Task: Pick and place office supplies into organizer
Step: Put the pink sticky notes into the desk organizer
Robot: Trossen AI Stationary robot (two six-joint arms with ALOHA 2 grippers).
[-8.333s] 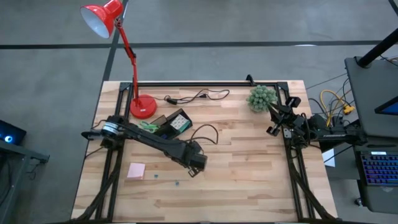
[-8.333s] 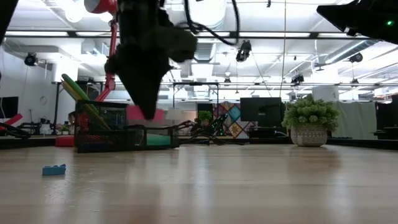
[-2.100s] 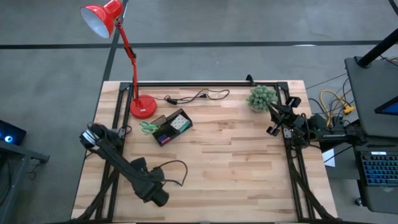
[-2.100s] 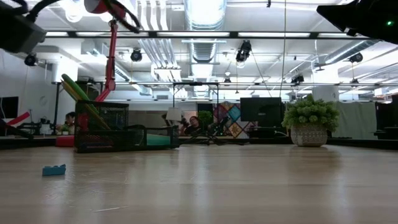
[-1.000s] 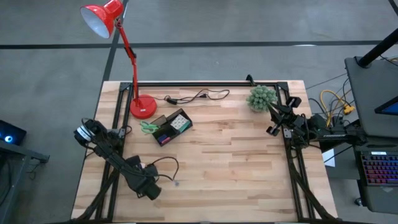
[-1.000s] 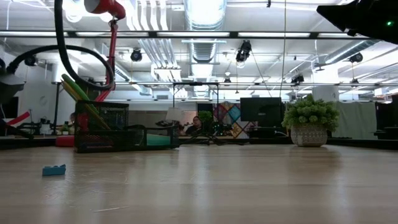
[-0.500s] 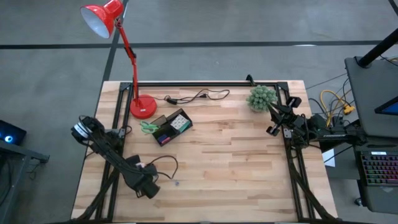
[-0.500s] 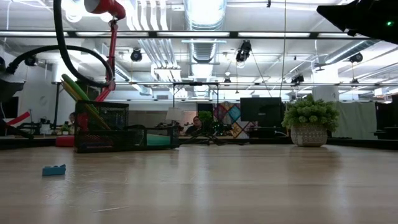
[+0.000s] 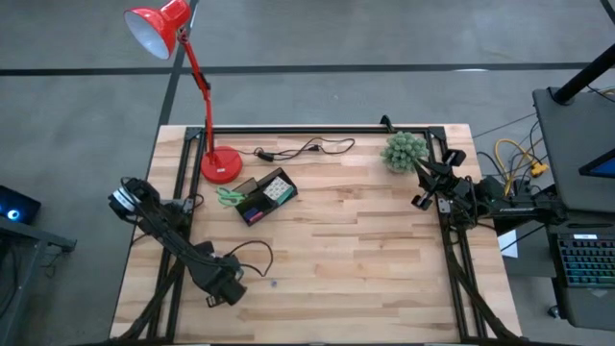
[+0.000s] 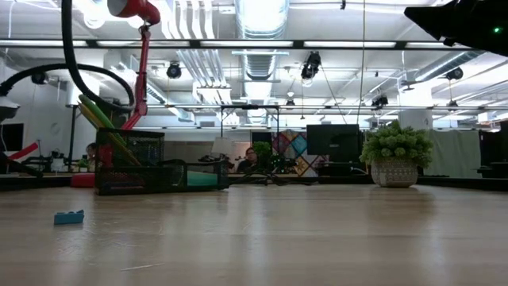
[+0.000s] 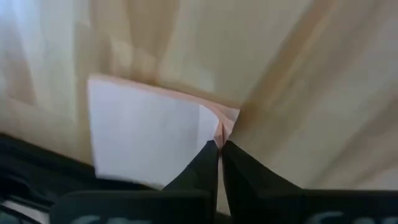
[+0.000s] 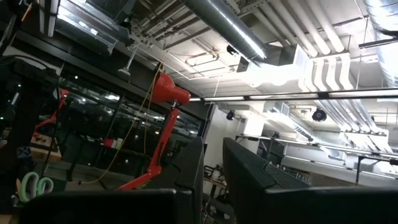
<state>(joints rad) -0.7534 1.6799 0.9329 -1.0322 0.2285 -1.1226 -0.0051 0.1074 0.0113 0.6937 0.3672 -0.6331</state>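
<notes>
Left gripper [image 11: 219,144]: fingers pressed together, pinching the corner of the pink sticky-note pad [image 11: 146,134]; in the high view it sits at lower left of the frame, near the table's [image 9: 384,259] left edge.
Sticky-note pad: seen only in the left wrist view, lying on the wood; hidden under the gripper in the high view, so its exact spot on the table is not readable there.
Right gripper [image 9: 423,192]: parked at right of the high view, just below the green plant ball [image 9: 404,151]; fingers [image 12: 249,171] stand a narrow gap apart, nothing between them.
Organizer [image 9: 262,196]: upper left of centre in the high view, just right of the red lamp's [image 9: 220,165] base; at left in the low view.
Organizer contents: green-handled scissors [image 9: 229,195] at its left end, white dotted block [image 9: 278,189] at its right end; other compartments too dark to sort.
Loose pieces: blue brick [image 10: 68,217] at lower left of the low view; a tiny speck [image 9: 273,282] on the wood right of the left gripper, colour unclear.
Black cable [image 9: 306,148]: along the upper table edge.
</notes>
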